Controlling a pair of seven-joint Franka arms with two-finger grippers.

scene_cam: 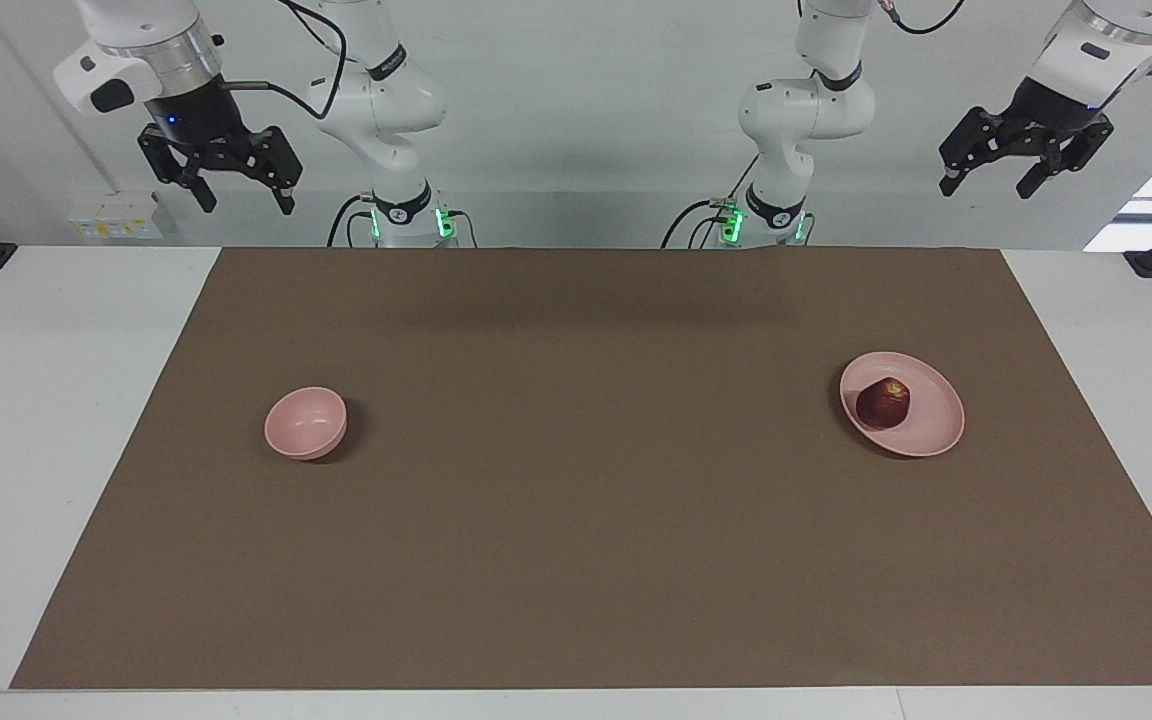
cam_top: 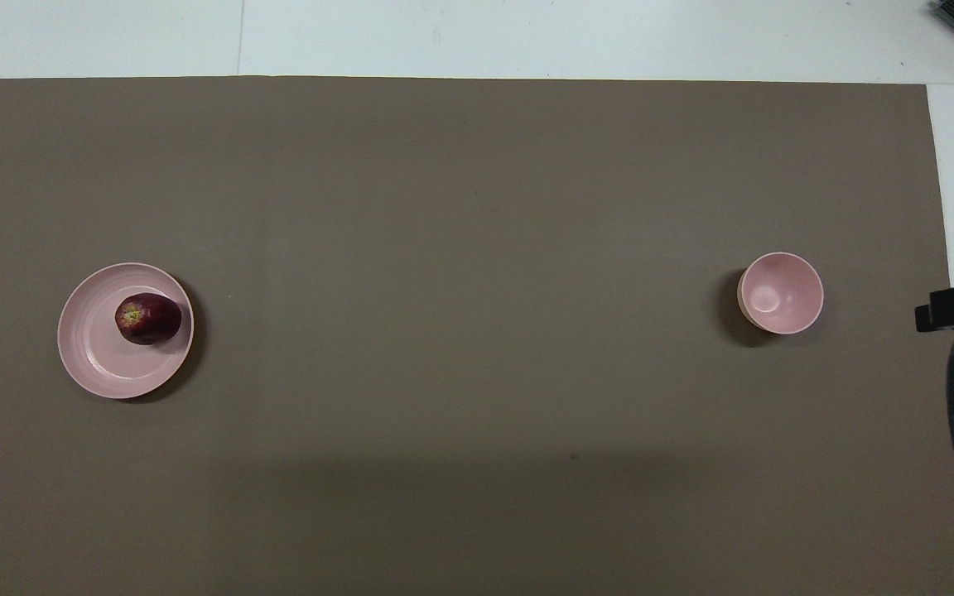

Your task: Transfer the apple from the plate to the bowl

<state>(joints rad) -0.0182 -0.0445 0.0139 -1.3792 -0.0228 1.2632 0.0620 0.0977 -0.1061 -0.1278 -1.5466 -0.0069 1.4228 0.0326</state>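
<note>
Nothing is started — the apple (scene_cam: 883, 401) sits on the plate (scene_cam: 926, 438), both grippers hang released, and the left gripper (scene_cam: 992, 183) must descend onto it before reaching the bowl (scene_cam: 305, 423).

Seen from above: a brown mat (cam_top: 460, 331) covering most of the white counter (cam_top: 527, 37). Toward the left arm's end, a wide pale pink plate (cam_top: 96, 368) lying flat on the mat, with a dark red apple (cam_top: 148, 319) resting in it — a yellowish patch turned upward. Toward the right arm's end, well apart from the plate, a small pale pink bowl (cam_top: 780, 293) — upright, nothing inside.
</note>
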